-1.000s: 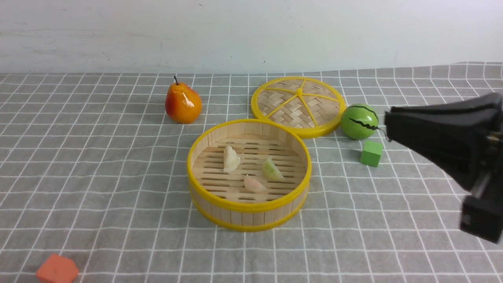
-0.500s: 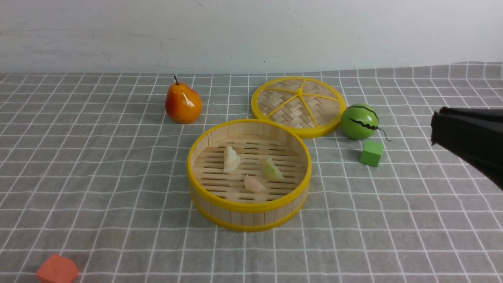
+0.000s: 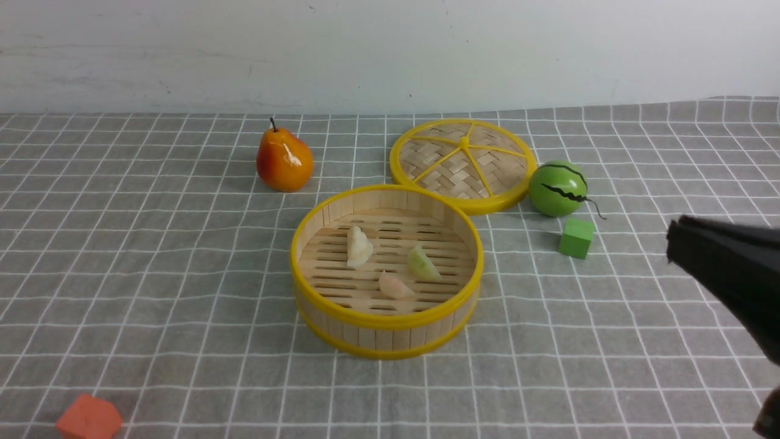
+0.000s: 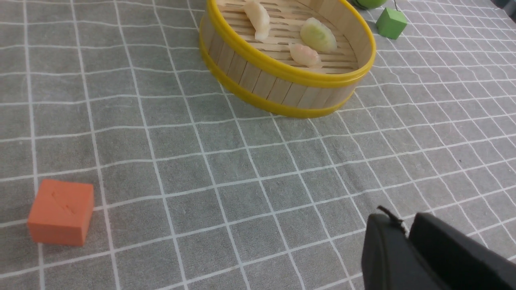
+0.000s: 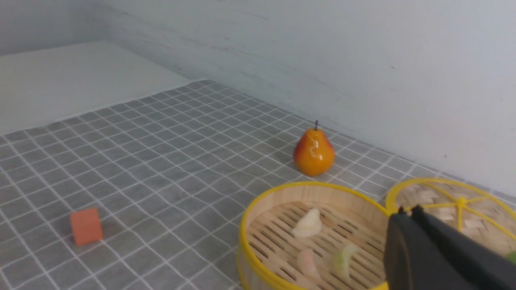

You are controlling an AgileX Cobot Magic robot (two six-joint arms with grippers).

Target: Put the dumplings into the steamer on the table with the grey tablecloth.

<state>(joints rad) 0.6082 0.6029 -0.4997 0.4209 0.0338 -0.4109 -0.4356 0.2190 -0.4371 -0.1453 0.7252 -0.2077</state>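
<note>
The round bamboo steamer (image 3: 386,321) with yellow rims stands mid-table on the grey tablecloth (image 3: 152,274). Three dumplings lie on its slatted floor: a whitish one (image 3: 358,246), a pale green one (image 3: 421,263) and a pinkish one (image 3: 395,285). My right gripper (image 3: 670,241) hovers at the right edge of the front view, shut and empty, well clear of the steamer; its wrist view shows its tips (image 5: 407,211) together above the steamer's rim (image 5: 250,217). My left gripper (image 4: 405,223) appears only in its wrist view, jaws together with nothing between them, on the near side of the steamer (image 4: 282,70).
A pear (image 3: 284,160) stands behind the steamer to the left. A flat woven disc (image 3: 463,164) lies behind it, with a green striped ball (image 3: 557,188) and a green cube (image 3: 576,238) to the right. An orange block (image 3: 89,418) sits at the near left.
My right gripper has drawn back to the right and sunk lower, away from the steamer. The dumplings and the steamer have not moved.
</note>
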